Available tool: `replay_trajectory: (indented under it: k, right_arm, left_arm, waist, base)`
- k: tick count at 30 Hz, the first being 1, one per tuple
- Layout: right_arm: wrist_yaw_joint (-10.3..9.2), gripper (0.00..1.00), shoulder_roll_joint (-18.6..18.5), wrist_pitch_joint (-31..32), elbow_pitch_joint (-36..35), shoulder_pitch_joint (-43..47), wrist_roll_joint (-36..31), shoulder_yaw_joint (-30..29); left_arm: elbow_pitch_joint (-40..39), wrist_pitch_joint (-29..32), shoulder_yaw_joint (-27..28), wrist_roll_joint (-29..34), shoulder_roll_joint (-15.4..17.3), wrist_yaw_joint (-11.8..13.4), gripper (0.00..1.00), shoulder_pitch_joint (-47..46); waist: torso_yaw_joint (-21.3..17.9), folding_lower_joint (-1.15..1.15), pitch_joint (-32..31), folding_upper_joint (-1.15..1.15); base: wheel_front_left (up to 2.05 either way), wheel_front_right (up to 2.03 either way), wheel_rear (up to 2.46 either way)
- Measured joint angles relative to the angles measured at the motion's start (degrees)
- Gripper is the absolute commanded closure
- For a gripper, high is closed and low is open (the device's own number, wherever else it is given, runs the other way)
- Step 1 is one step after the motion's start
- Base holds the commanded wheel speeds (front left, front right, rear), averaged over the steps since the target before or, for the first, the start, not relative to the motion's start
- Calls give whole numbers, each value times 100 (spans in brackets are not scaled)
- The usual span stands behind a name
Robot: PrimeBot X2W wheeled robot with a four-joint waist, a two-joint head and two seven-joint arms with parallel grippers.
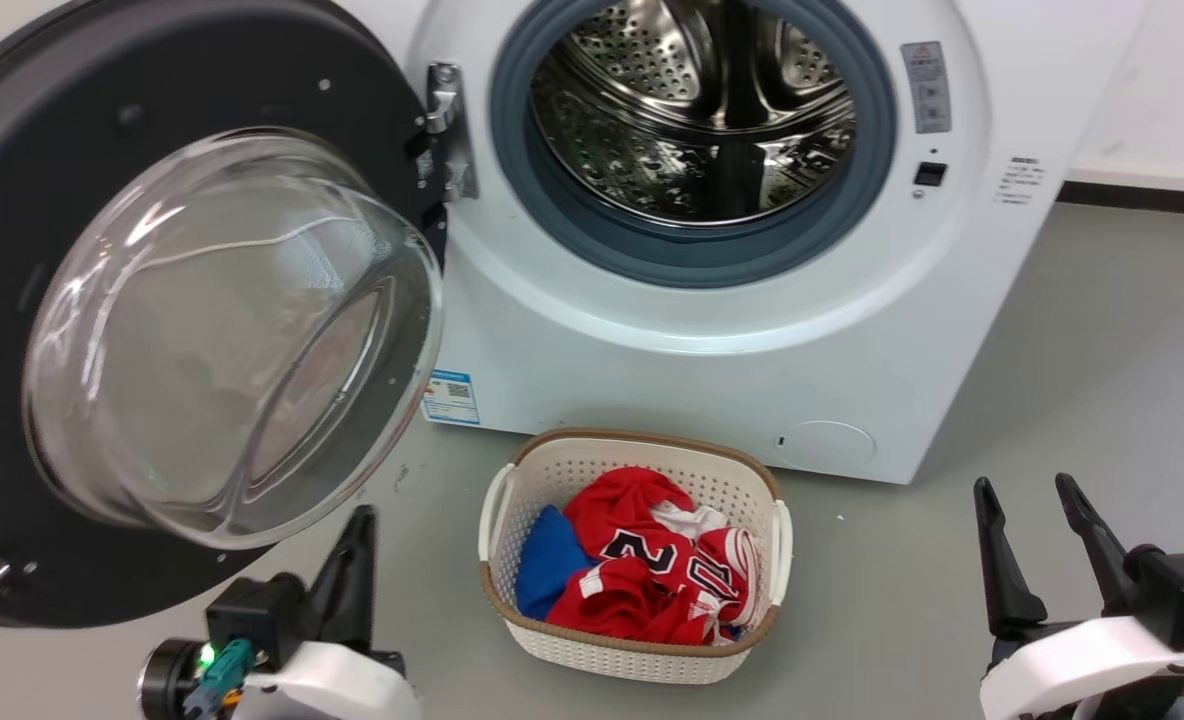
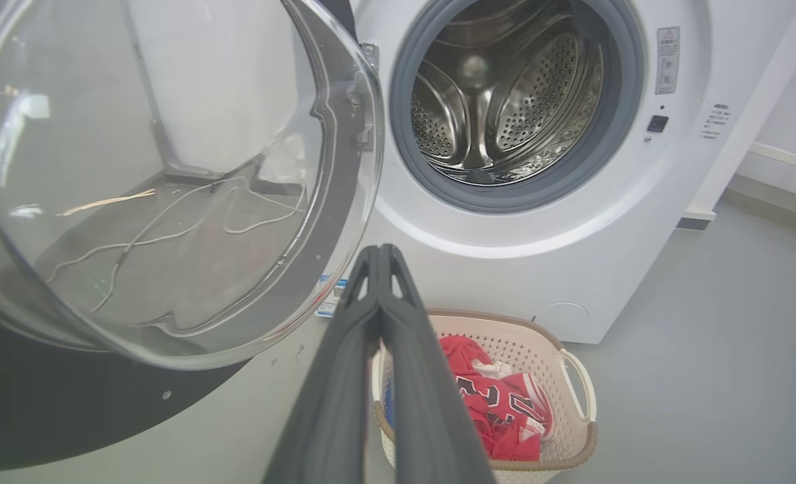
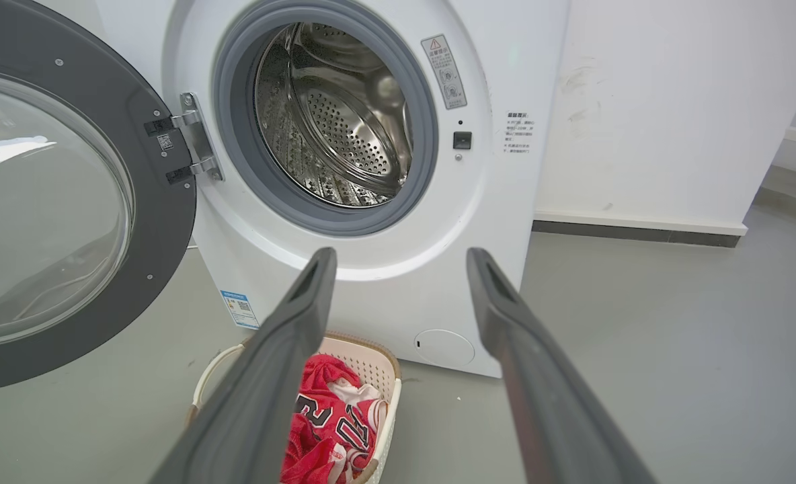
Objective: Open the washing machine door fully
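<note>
The washing machine door [image 1: 42,180], glossy black with a bulging clear glass bowl [image 1: 232,340], stands swung wide open to the left on its hinge [image 1: 444,130]. The white washing machine [image 1: 672,370] shows its grey-ringed steel drum [image 1: 692,110] uncovered. My left gripper [image 1: 360,520] sits low at the bottom left, shut on nothing, just under the door's glass bowl [image 2: 169,175]; its fingertips [image 2: 379,255] are pressed together. My right gripper [image 1: 1027,495] is at the bottom right, open and empty, apart from the machine [image 3: 384,255]. The door [image 3: 163,222] also appears in the right wrist view.
A white laundry basket [image 1: 642,655] with red and blue clothes [image 1: 652,570] stands on the grey floor [image 1: 1052,350] in front of the machine, between my two grippers. A white wall with a dark skirting [image 3: 640,232] runs to the right of the machine.
</note>
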Motion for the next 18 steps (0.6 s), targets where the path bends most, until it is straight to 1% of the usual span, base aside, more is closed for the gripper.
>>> replay_trajectory:
  k: [1, 2, 3, 4, 5, 6, 7, 14, 18]
  right_arm:
    - [0, 0, 0, -1, 10, -24, 0, 23]
    - [0, 0, 0, -2, 27, -49, -1, 51]
    - [0, 0, 0, -14, 44, -70, 0, 73]
    - [0, 0, 0, -21, 54, -79, -1, 91]
    - [0, 0, 0, -25, 74, -87, -1, 111]
    - [0, 0, -1, -29, 94, -100, -2, 132]
    - [0, 0, -14, -44, 120, -110, -18, 159]
    - [0, 0, -105, -103, 252, -182, 0, 345]
    - [0, 0, -138, -148, 331, -193, 36, 408]
  left_arm:
    - [66, 0, -68, 32, -41, -44, 100, -99]
    - [141, -4, -105, 34, -64, -83, 87, -188]
    - [214, -19, -129, 23, -90, -103, 67, -274]
    - [300, -18, -144, 24, -110, -129, 53, -346]
    - [380, -26, -158, 24, -135, -148, 43, -407]
    - [438, -49, -167, 24, -162, -151, 24, -457]
    - [509, -70, -183, 24, -185, -154, 0, -508]
    - [846, -201, -186, 68, -210, -142, 0, -620]
    - [917, -269, -155, 138, -213, -74, 0, -617]
  waist:
    - [-55, 0, 6, 0]
    - [-112, 0, 11, 0]
    - [-174, 0, 15, 0]
    - [-234, 0, 18, 0]
    - [-296, 0, 23, 0]
    - [-360, 0, 27, 0]
    - [-424, 0, 30, 0]
    - [-850, 0, 49, 0]
    - [-1023, 0, 66, 0]
  base:
    - [0, 0, 0]
    - [0, 0, 0]
    - [0, 0, 0]
    - [0, 0, 0]
    - [0, 0, 0]
    - [0, 0, 0]
    - [0, 0, 0]
    - [0, 0, 0]
    - [0, 0, 0]
